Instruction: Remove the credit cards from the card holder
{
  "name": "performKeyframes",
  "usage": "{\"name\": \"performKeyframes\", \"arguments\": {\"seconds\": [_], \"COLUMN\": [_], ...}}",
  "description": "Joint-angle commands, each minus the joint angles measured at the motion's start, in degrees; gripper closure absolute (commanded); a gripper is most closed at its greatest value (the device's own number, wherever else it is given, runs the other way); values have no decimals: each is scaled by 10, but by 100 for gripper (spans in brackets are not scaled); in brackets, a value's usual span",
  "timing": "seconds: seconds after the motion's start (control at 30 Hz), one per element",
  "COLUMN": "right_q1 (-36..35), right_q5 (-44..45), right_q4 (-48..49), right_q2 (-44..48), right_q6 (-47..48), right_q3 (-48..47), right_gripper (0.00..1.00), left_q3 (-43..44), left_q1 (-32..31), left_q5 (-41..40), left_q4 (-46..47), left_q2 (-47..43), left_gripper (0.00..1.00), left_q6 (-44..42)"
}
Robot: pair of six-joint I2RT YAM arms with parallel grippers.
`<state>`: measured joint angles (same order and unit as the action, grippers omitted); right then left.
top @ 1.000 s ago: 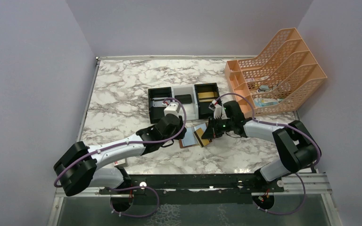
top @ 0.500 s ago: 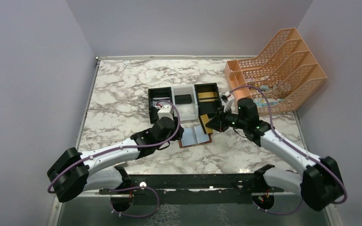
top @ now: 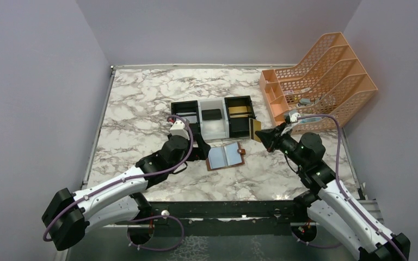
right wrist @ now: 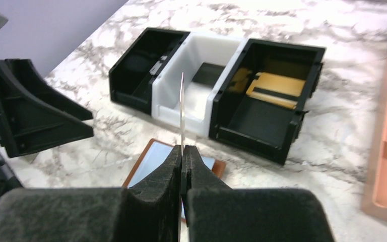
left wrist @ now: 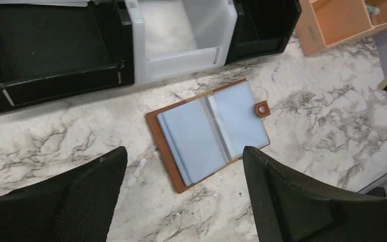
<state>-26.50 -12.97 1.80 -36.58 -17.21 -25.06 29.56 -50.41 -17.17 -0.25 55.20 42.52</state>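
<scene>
The card holder (top: 226, 156) lies open on the marble, brown outside with blue-grey pockets (left wrist: 211, 132) facing up. My left gripper (top: 200, 148) hovers just left of it, open, with nothing between its fingers (left wrist: 183, 154). My right gripper (top: 265, 136) is raised to the holder's right and shut on a gold credit card (top: 256, 129). In the right wrist view that card is edge-on (right wrist: 182, 108) between the shut gripper (right wrist: 183, 151). Another gold card (right wrist: 274, 88) lies in the tray's right black compartment. A dark card (top: 212, 114) lies in the white one.
The black-white-black tray (top: 198, 109) stands just behind the holder. An orange file organiser (top: 318, 81) fills the back right corner. The table's left edge meets the wall.
The left gripper has opened and drawn back to the left, off the card holder. The right gripper has lifted the gold card up and to the right, away from the holder.
</scene>
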Motion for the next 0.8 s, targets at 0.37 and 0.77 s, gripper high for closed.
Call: {"name": "performKeyframes", "arguments": {"seconds": [0.37,0.77], "right_q1": [10,147], "right_q5": [191,-31], "right_q4": [-1,109], "right_q2": [-124,-333], "right_q6": [33,44], "right_q3": [-73,-188], "right_gripper": [99,99], "left_q3": [7,14], "left_q1": [39,42], "left_q5": [18,33], "left_q4": [-88,-125], "left_q2": [-65,-55], "left_gripper": [1,1], "left_q6": [-18,-48]}}
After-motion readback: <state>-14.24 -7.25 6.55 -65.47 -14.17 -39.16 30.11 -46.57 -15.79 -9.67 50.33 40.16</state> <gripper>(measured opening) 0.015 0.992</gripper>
